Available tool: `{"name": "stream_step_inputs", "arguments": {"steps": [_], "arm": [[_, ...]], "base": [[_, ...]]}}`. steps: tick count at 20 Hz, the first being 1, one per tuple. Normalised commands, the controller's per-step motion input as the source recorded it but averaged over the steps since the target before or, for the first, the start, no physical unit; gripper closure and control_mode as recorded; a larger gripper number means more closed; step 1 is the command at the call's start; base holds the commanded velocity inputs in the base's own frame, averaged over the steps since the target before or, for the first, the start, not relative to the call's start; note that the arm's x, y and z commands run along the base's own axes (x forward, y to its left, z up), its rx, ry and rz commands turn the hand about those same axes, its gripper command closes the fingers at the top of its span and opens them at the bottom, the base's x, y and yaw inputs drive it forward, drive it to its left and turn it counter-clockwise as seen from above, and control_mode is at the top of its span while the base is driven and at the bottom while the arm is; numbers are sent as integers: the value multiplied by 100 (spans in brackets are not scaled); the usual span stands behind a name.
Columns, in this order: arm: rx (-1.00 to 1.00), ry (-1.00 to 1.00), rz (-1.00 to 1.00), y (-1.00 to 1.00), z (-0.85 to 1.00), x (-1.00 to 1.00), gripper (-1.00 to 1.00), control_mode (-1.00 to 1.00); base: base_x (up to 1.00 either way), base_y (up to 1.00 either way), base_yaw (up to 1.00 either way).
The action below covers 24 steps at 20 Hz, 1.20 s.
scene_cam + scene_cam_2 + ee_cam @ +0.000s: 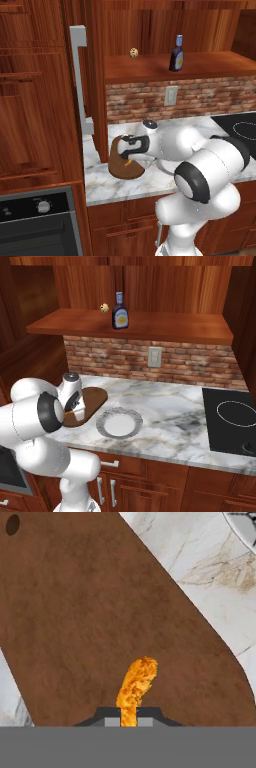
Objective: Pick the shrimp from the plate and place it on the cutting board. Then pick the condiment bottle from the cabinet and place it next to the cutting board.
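My gripper [128, 719] is shut on the orange shrimp [136, 684], which sticks out from between the finger tips just above the dark brown cutting board [90, 622]. From the left base view the gripper [129, 159] hangs over the board [119, 169] with the shrimp [128, 162] in it. The plate [103, 425] lies to the right of the board [94, 397], and its white centre is bare. The condiment bottle [176, 53] [119, 311] stands upright on the cabinet shelf [215, 65] [170, 326].
A small beige ball [134, 52] [104, 307] sits on the shelf left of the bottle. A black cooktop [232, 421] lies at the counter's right end. A tall panelled door with a grey handle [77, 75] stands left of the counter, an oven [40, 225] below it.
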Motion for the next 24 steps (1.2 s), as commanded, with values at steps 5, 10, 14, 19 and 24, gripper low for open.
{"name": "stream_step_inputs", "arguments": {"steps": [5, 10, 14, 19, 24], "arm": [[0, 0, 0, 3, -19, 20, 100, -100], [0, 0, 0, 4, -20, 18, 100, -100], [0, 0, 0, 4, -22, 16, 100, -100], [0, -1, 0, 3, -24, 15, 100, -100], [0, 0, 0, 1, -18, 11, -100, -100]], "base": [[0, 0, 0], [0, 0, 0], [0, 0, 0], [0, 0, 0], [0, 0, 0]]}}
